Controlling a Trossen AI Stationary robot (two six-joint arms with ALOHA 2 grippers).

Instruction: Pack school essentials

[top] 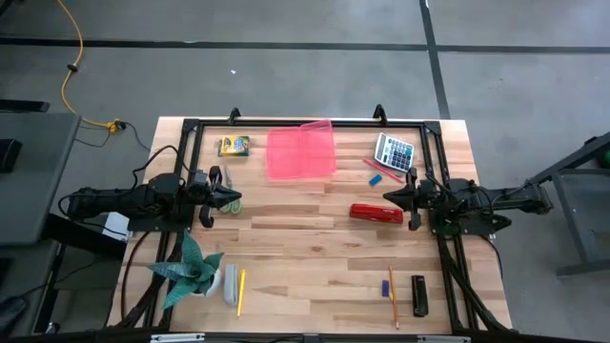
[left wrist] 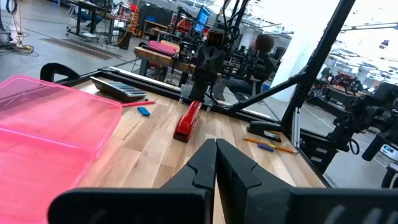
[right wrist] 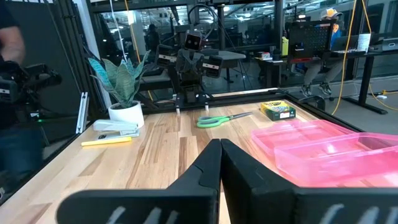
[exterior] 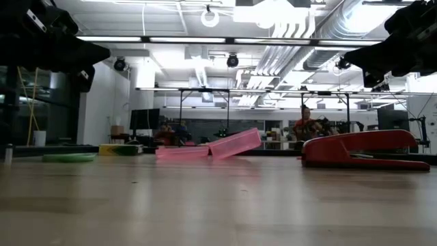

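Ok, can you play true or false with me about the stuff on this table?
1. The pink box is open. True.
2. The red stapler is inside the pink box. False: it lies on the table by the right gripper.
3. The calculator is beside the plant. False: they sit at opposite corners.
4. The scissors lie under the left gripper. True.
5. Both grippers are shut and empty. True.

My wooden worktop (top: 305,238) carries pink case (top: 301,151), crayon box (top: 233,146), scissors (top: 227,189), calculator (top: 395,151), red stapler (top: 376,213), potted plant (top: 191,272), yellow pencil (top: 241,292), orange pencil (top: 393,296), black piece (top: 418,294).
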